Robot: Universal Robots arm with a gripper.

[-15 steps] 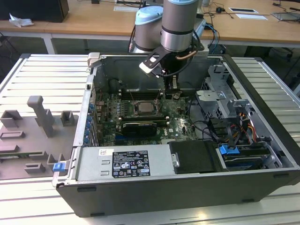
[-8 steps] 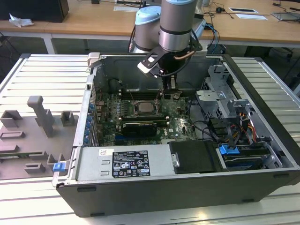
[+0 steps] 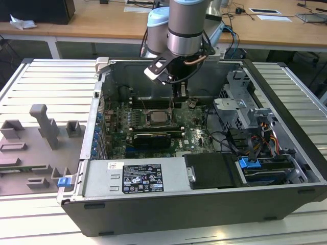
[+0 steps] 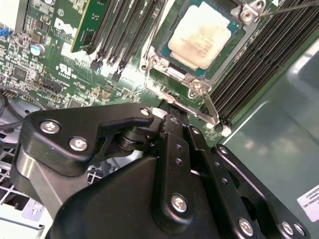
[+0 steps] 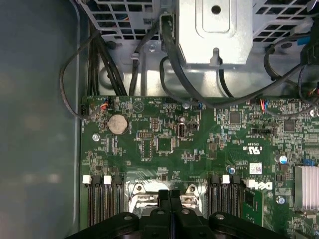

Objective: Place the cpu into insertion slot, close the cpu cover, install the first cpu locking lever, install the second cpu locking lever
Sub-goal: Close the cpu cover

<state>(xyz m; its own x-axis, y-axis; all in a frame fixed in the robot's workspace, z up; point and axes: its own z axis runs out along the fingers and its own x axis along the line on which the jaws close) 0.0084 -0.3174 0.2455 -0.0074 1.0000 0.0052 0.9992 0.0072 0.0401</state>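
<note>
Lever stage, by the look of it — with the chip already in its socket.

Finds the cpu (image 4: 202, 35) seated flat in the insertion slot (image 4: 169, 74), pale top up, and the cpu cover (image 4: 245, 20) apparently down around it — hard to confirm. Puts the gripper (image 3: 177, 98) at about 1 o'clock from the chip in the exterior view, low over the green board (image 5: 164, 149). Shows the fingers (image 5: 163, 201) pressed together along a seam in the first wrist view, with nothing seen between them. Catches what looks like a thin silver locking lever (image 4: 211, 110) just beside the fingertips in the second wrist view; cannot tell whether touching. Judges the lever work to call for a steady push down and under its catch, without scraping the board.
</note>
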